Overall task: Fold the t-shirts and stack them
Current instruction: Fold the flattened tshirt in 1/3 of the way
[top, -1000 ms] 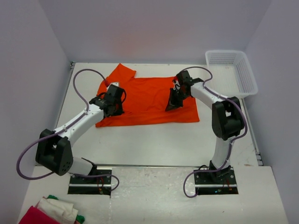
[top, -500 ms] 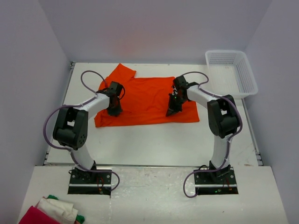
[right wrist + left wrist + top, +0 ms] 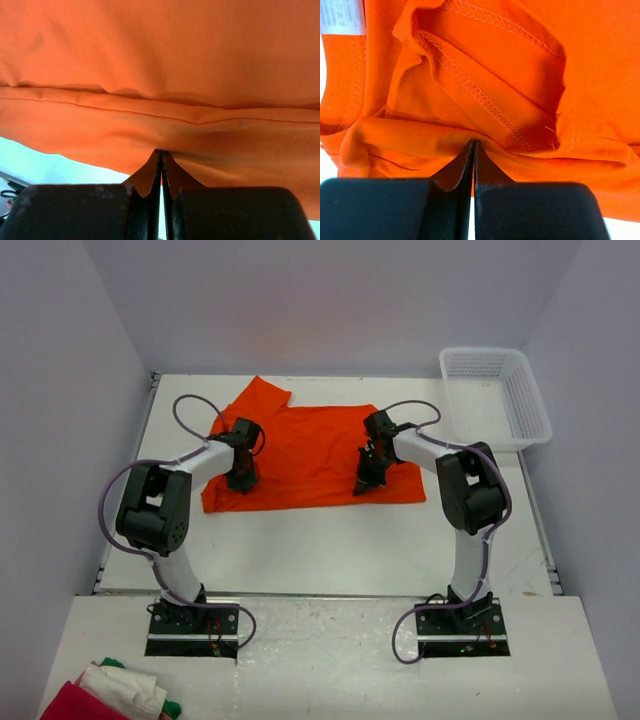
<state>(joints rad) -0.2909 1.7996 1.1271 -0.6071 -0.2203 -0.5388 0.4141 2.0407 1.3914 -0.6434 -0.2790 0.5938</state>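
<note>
Tho illegible, white tag [image 3: 340, 16] on t-shirt [image 3: 600, 60].

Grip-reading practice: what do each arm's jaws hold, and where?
Both pinch the orange t-shirt: left gripper on a bunched fold by a stitched hem, right gripper on a fold along its near edge.

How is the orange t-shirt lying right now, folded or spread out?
Mostly spread: the t-shirt lies wide across the table, the left gripper and right gripper each pinching its near edge.
</note>
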